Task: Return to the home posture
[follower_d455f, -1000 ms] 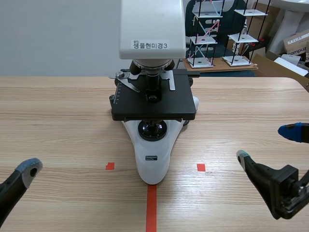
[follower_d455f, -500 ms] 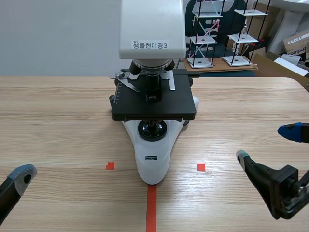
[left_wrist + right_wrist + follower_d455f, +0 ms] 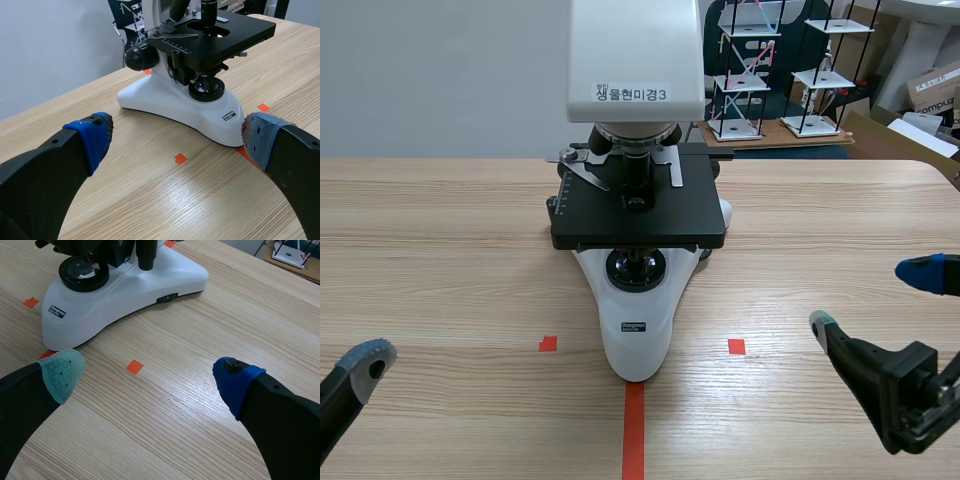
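Ahead of left claw (image 3: pixel 177 132) — microscope (image 3: pixel 165 102)

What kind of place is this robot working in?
Probably a school or research lab: a labelled microscope stands on the wooden table, with white tiered model frames and cardboard boxes behind it.

The left gripper (image 3: pixel 177 137) has two thick, curved black fingers, one tipped with a smooth bright-blue pad (image 3: pixel 92 137), the other with a grey-blue pad (image 3: pixel 257 135) pitted with small dots. The right gripper (image 3: pixel 150 376) is built alike, with a pale green dotted pad (image 3: pixel 62 372) on one finger, a blue cap (image 3: pixel 235 382) on the other, and a boxy black mount (image 3: pixel 918 395) behind the jaws.
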